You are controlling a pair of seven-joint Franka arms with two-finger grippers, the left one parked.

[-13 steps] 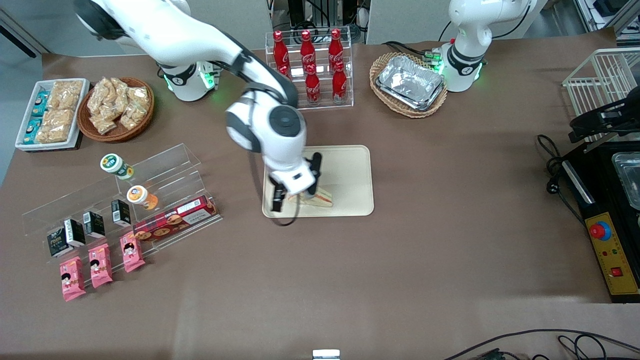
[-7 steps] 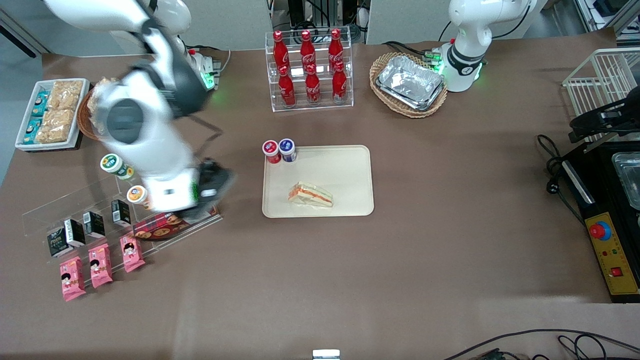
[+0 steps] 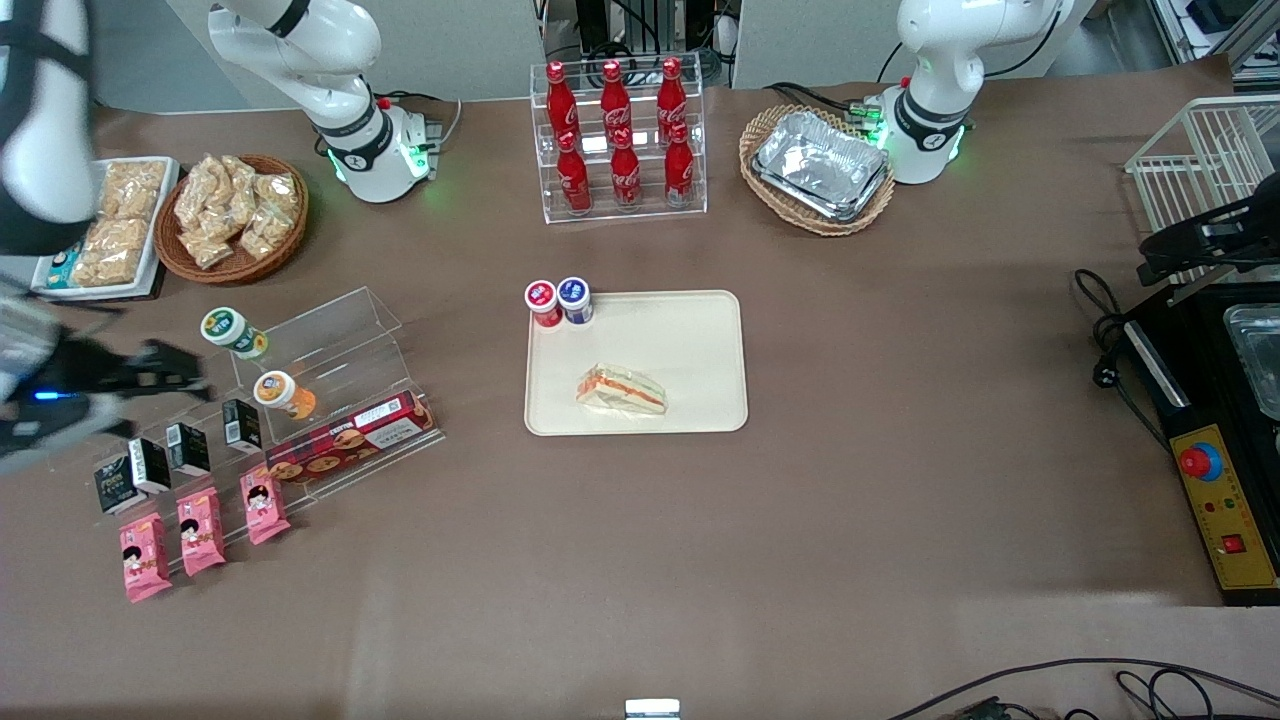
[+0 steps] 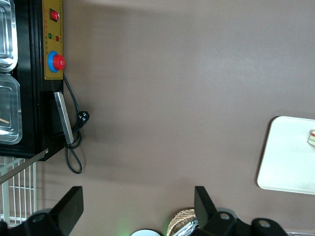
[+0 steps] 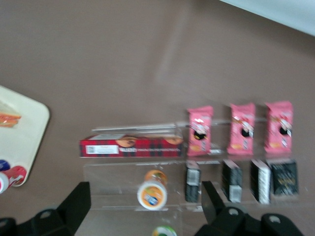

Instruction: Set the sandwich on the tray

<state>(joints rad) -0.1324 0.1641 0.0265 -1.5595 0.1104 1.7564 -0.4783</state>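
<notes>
Brown table (image 3: 860,500), sandwich (image 3: 621,390) flat on tray (image 3: 700,340); empty pincer (image 5: 142,209) agape above the snack rack (image 3: 300,390).

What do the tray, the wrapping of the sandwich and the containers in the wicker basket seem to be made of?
The tray looks like matte cream plastic, smooth with a low moulded rim. The sandwich on it seems wrapped in clear film, since bread and filling show through. The containers look like aluminium foil: silvery, crinkled, reflective. The gripper, open, hangs above the acrylic shelf.
</notes>
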